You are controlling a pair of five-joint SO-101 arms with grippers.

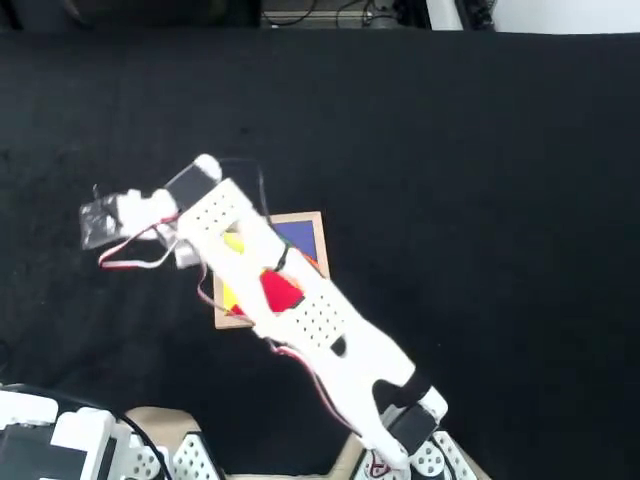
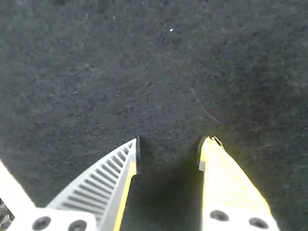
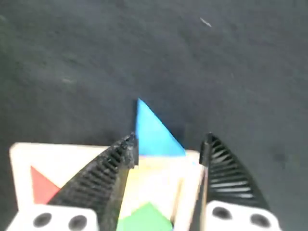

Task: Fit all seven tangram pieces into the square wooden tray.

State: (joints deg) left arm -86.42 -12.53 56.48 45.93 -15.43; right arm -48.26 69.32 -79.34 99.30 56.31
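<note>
Right pincer (image 3: 170, 140) wide over square wooden tray (image 3: 57, 154); light-blue triangular tangram piece (image 3: 153, 132) pokes past rim. Seating step, I'd judge; next: nudge triangle flat inside. Left pincer (image 2: 172, 144) wide, empty.

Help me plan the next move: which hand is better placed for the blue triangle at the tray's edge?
Right, most likely. The right hand, open, points at the blue triangle by the wooden tray; the left hand is open over black cloth.
</note>
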